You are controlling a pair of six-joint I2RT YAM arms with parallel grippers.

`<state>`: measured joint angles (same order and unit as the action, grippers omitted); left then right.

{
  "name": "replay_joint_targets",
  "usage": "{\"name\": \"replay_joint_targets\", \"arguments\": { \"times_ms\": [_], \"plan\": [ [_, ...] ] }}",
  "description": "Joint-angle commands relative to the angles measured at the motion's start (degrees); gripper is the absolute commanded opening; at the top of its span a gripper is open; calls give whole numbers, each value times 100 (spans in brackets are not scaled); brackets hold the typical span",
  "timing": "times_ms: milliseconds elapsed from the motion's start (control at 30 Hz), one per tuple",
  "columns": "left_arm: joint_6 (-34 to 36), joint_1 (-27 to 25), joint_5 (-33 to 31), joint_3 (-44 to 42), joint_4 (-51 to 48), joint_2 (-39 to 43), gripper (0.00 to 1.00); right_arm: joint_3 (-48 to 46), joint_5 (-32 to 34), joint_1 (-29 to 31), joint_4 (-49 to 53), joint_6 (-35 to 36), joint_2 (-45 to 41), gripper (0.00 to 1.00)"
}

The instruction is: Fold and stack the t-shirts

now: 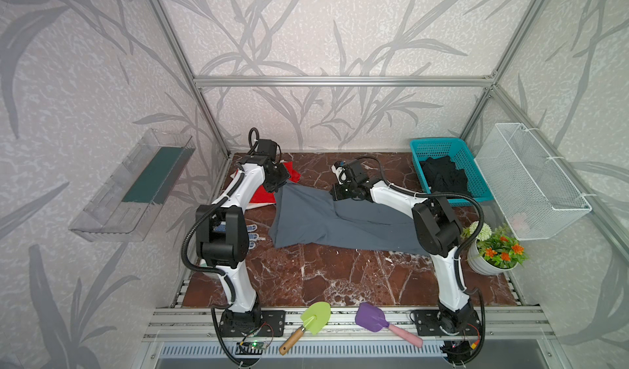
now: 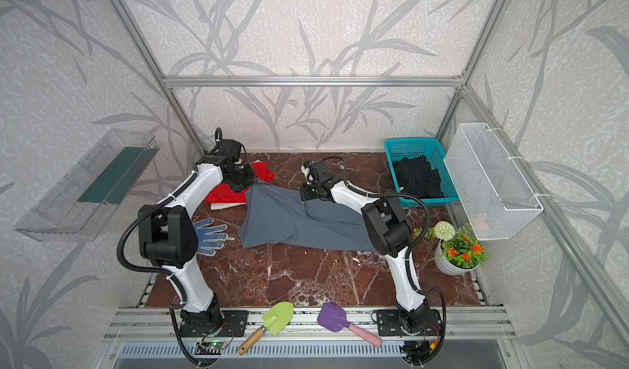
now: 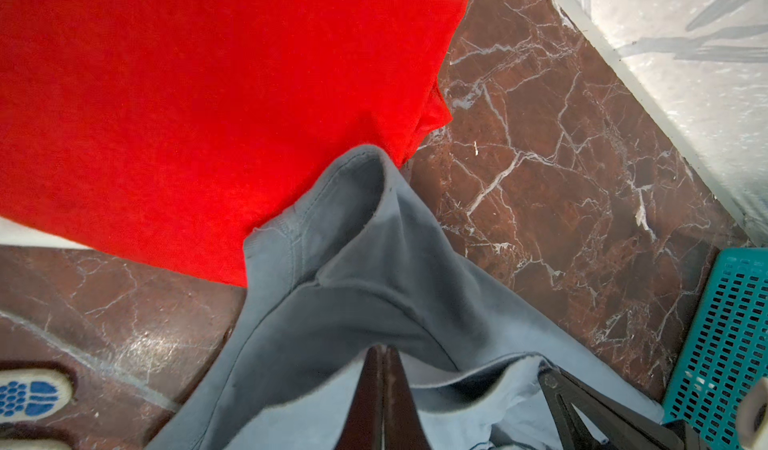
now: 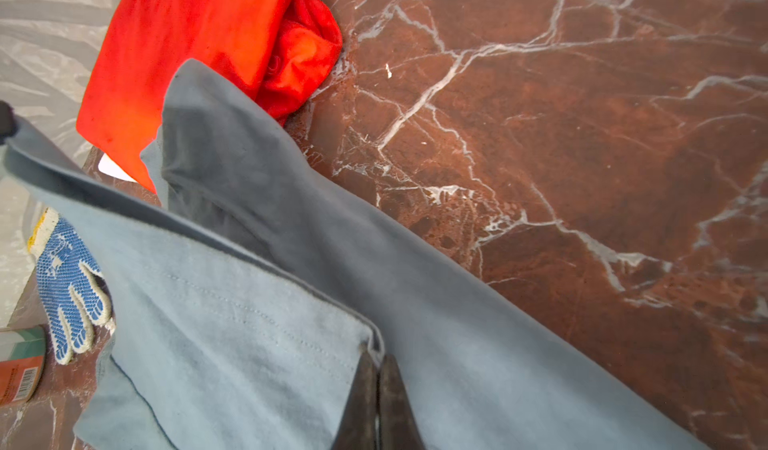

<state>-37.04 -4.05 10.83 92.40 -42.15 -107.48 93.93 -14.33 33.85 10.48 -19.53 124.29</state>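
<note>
The slate grey-blue t-shirt point(image 1: 316, 221) point(image 2: 286, 221) lies half spread on the marble table, with its far edge lifted. My left gripper point(image 1: 279, 187) point(image 3: 384, 350) is shut on that edge near the collar, over the red t-shirt point(image 1: 261, 197) point(image 3: 187, 115), which lies folded at the back left. My right gripper point(image 1: 335, 195) point(image 4: 376, 352) is shut on a stitched hem corner of the same grey-blue shirt point(image 4: 232, 336). The black t-shirt point(image 1: 442, 176) point(image 2: 418, 176) lies bunched in the teal basket point(image 1: 474, 169).
A blue-dotted work glove point(image 2: 211, 236) lies by the left arm. A flower pot point(image 1: 490, 253) stands at the right edge below a white wire basket point(image 1: 531, 180). A green trowel point(image 1: 311, 323) and a purple scoop point(image 1: 374, 318) rest on the front rail.
</note>
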Motion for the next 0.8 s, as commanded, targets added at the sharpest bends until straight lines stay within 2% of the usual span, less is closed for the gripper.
{"name": "replay_joint_targets", "arguments": {
  "times_ms": [0,267,300,367,400,433,500,633,767],
  "plan": [
    [89,-41,-20,386,-162,-238,0,82,145,-121,-55,-137,112,0],
    [208,-190,-68,1245,-446,-967,1,342,105,-236,157,-177,455,0],
    [227,-184,-71,1294,-448,-1012,7,369,102,-230,188,-172,490,4],
    [331,-187,-124,1411,-496,-1064,25,383,131,-229,245,-151,491,33],
    [391,-194,-226,1373,-488,-1006,30,346,187,-230,258,-125,448,43],
    [486,-201,-375,1204,-420,-850,33,243,291,-230,247,-99,328,52],
    [600,-201,-679,687,-167,-318,36,-51,558,-231,195,-31,-8,60],
    [757,-227,-885,-562,-340,826,38,-919,1096,-282,486,-11,-963,60],
    [701,-219,-787,-1858,-765,1475,37,-1872,1260,-533,1488,-336,-1918,61]
  ]
}}
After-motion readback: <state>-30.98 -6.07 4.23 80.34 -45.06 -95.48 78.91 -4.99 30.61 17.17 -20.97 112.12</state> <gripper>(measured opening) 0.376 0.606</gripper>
